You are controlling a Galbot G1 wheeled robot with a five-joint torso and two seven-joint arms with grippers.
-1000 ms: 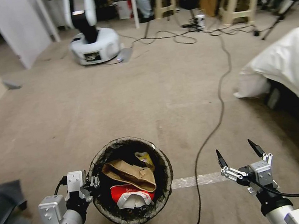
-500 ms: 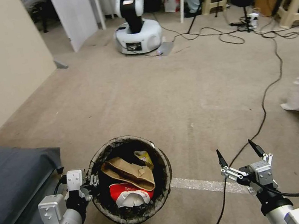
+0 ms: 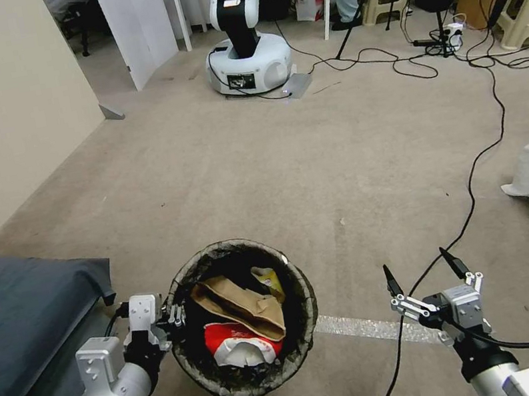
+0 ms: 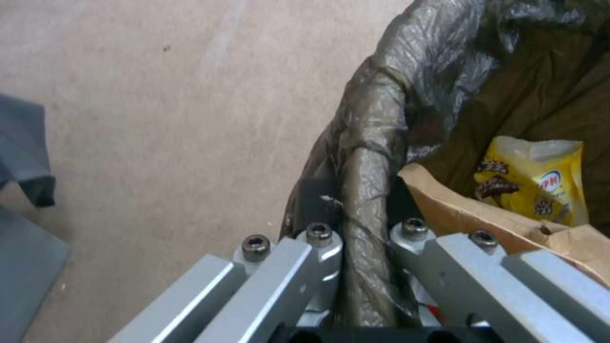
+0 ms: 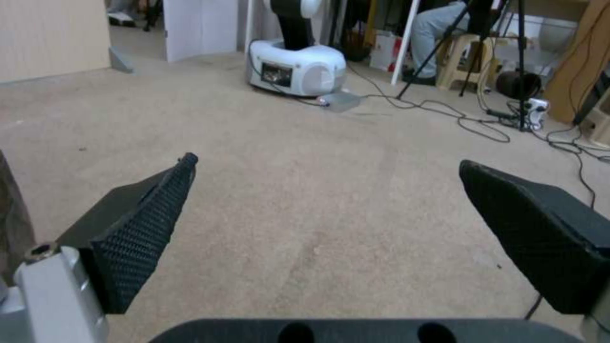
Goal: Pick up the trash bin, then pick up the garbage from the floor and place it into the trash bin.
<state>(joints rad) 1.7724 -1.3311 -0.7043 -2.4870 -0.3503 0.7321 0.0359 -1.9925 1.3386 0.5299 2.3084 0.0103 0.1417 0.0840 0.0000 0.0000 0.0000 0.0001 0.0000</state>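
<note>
Trash bin [image 3: 243,320] carried over the floor [image 3: 314,169], rim clamped between left gripper [image 3: 175,316] fingers [image 4: 299,267].
Already holding a brown paper bag [image 3: 239,307], red packet [image 3: 234,341] and yellow wrapper [image 4: 531,178]. Right gripper [image 3: 424,274] beside it, fingers spread and empty. Probably searching step; next needs litter found on the floor, then a low reach.

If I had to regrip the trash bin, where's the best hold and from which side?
Grip the rim of the trash bin, one finger inside and one outside, from the robot's left, as the left gripper does now. The bagged lip is narrow enough to pinch; the round body looks too wide.
</note>
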